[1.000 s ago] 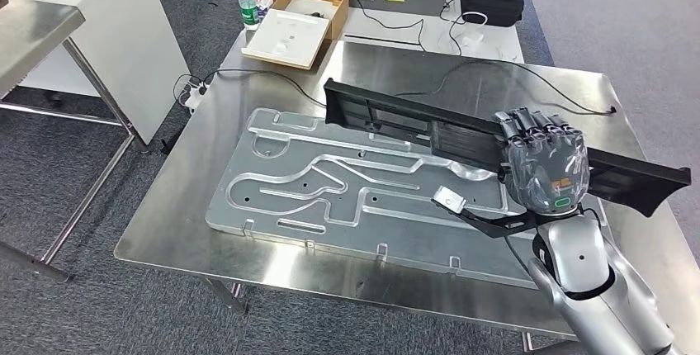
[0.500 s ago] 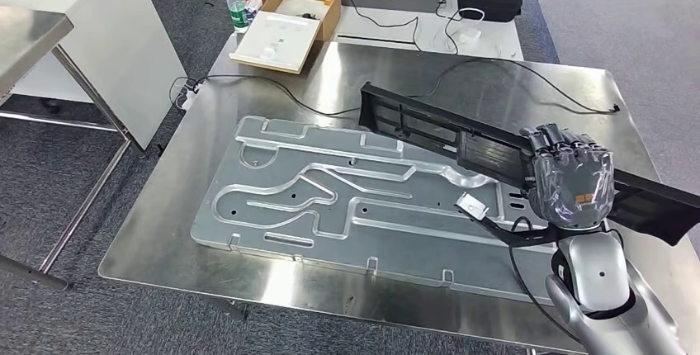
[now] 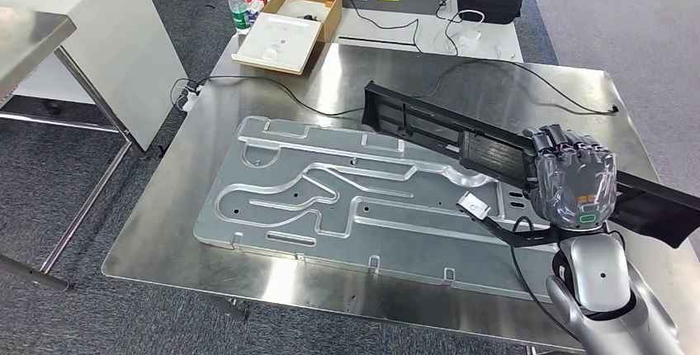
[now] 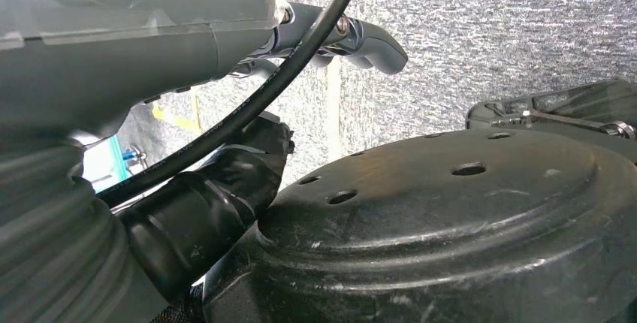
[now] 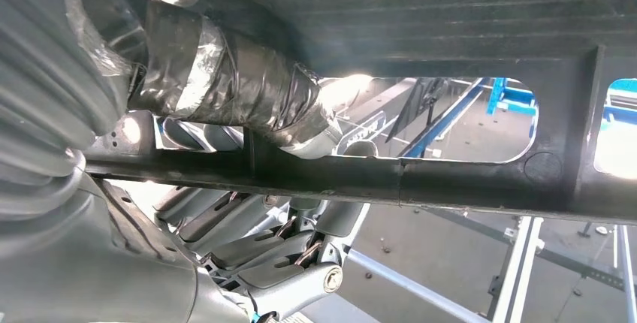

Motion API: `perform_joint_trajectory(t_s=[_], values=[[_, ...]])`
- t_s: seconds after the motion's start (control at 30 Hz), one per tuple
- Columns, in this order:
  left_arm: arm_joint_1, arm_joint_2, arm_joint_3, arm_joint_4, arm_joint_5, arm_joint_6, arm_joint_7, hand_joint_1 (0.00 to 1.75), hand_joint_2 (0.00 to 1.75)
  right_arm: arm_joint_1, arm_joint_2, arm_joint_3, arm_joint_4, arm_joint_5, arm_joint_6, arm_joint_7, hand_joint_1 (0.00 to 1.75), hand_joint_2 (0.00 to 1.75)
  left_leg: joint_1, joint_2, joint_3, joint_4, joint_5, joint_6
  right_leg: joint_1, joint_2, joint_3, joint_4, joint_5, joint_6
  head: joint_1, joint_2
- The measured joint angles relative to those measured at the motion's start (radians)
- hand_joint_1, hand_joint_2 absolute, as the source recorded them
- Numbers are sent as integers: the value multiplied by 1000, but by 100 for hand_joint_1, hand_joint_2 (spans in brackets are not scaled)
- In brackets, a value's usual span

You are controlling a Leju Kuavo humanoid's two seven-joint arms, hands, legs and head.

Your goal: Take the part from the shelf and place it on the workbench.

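Part [image 3: 462,136], long and black, in the right hand's [image 3: 575,183] grip above the workbench [image 3: 528,91]; thumb through its slot, from the right wrist.

Workbench [image 3: 495,82]: brushed steel sheet, semi-glossy, reflections seen. Plate [image 3: 272,206] laid on workbench: bare machined aluminium, smooth, satin, grooves milled in. Part [image 3: 429,128] above workbench: matt black plastic, ribbed. Right hand [image 3: 575,182] over workbench: clear glossy plastic shell over grey, thumb [image 5: 225,86] wrapped in shiny black tape. Box [image 3: 289,29] behind workbench: brown cardboard. Floor [image 3: 124,314] beside workbench: grey carpet, rough.
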Motion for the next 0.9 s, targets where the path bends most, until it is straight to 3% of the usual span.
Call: perform_joint_trajectory(t_s=[0.9], values=[[0,0,0,0,0,0,0,0,175,2,1,-2,0,0,0,0,175,175,-2,0,1,0,0,0,-1,0,0,0,0,0,0,0]])
